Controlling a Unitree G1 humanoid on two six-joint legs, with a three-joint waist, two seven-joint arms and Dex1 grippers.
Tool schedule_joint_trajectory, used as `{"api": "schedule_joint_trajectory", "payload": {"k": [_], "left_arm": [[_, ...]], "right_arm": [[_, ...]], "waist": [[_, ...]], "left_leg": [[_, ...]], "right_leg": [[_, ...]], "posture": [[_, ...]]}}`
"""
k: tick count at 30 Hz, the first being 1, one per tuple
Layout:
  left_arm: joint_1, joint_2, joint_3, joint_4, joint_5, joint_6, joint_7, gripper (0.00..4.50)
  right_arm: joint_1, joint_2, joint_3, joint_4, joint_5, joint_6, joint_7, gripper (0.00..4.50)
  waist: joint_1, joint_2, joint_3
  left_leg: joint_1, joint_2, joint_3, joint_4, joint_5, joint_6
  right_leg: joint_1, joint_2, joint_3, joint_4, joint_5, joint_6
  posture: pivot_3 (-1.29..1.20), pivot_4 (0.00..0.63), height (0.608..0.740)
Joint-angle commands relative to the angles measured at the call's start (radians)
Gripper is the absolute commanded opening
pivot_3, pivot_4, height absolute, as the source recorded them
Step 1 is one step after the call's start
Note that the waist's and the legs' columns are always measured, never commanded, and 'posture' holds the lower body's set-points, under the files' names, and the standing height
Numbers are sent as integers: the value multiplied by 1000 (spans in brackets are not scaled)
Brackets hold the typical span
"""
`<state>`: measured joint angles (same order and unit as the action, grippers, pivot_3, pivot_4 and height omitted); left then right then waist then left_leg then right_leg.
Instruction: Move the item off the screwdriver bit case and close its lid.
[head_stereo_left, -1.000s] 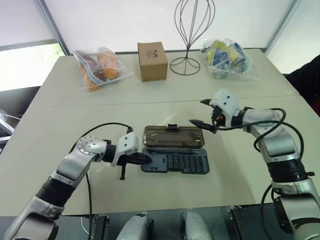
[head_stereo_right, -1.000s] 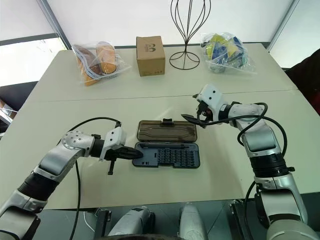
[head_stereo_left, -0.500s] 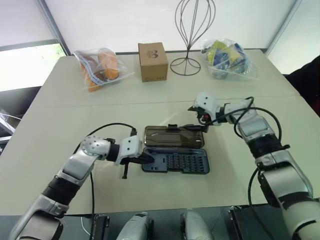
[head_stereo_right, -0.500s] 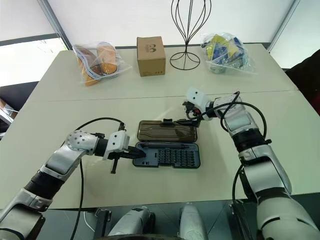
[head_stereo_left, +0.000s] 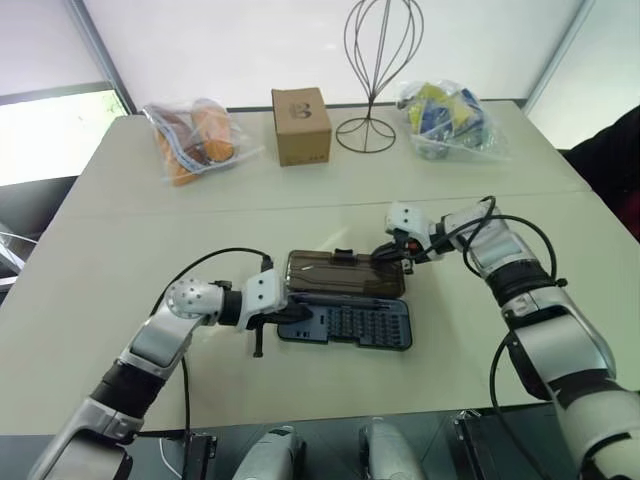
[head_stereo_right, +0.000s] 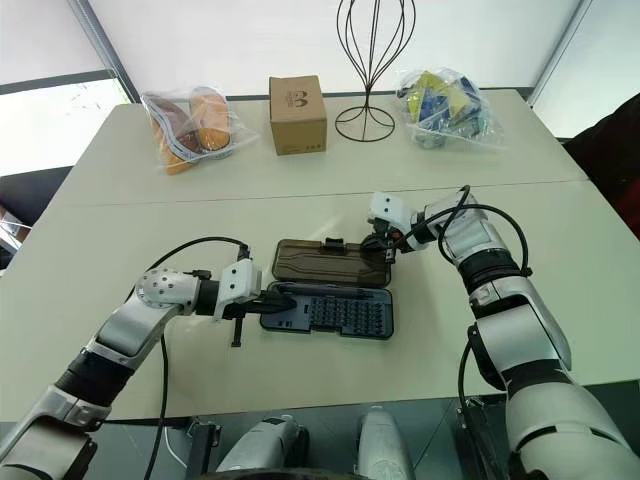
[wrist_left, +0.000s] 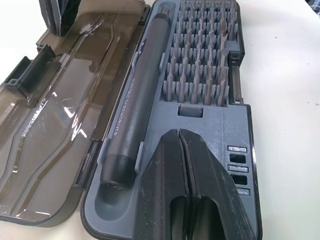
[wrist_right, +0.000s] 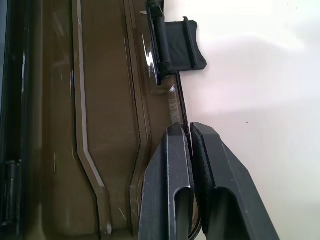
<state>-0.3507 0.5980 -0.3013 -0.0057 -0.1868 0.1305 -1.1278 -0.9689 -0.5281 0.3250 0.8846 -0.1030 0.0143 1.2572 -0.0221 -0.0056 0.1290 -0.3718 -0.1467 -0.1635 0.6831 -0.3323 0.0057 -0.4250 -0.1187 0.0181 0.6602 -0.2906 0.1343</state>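
right gripper (wrist_right: 190, 131) jaws pinch the lid (head_stereo_right: 330, 262) rim; swing it over the hinge evenly while left gripper (wrist_left: 186, 150), jaws closed and empty, steadies the screwdriver bit case (head_stereo_right: 330, 314).

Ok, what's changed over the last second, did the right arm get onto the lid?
Yes. The right gripper came down from above the table to the lid's far edge beside the latch tab and shut on that edge. The left gripper stayed shut, resting on the screwdriver bit case. The lid lies open flat as before.
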Motion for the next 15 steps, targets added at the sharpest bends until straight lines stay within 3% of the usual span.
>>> {"api": "schedule_joint_trajectory", "payload": {"k": [1, 7, 15], "left_arm": [[32, 2, -4, 5, 14, 38, 12, 0], [50, -5, 8, 0, 3, 49, 13, 0], [39, -10, 21, 1, -28, 78, 3, 0]], "right_arm": [[-3, 3, 32, 45, -87, -156, -110, 74], [26, -80, 6, -126, -172, -420, -307, 74], [232, -177, -93, -587, -148, -269, -357, 74]], "waist": [[-1, 0, -1], [1, 1, -1], [13, 2, -1]], "left_leg": [[0, 0, 0, 0, 0, 0], [1, 0, 2, 1, 1, -2], [-2, -1, 0, 1, 1, -2]], "right_leg": [[0, 0, 0, 0, 0, 0], [0, 0, 1, 2, 0, 0], [-2, 0, 1, 3, 0, 0]], "posture": [[0, 150, 740], [0, 150, 740], [0, 150, 740]]}}
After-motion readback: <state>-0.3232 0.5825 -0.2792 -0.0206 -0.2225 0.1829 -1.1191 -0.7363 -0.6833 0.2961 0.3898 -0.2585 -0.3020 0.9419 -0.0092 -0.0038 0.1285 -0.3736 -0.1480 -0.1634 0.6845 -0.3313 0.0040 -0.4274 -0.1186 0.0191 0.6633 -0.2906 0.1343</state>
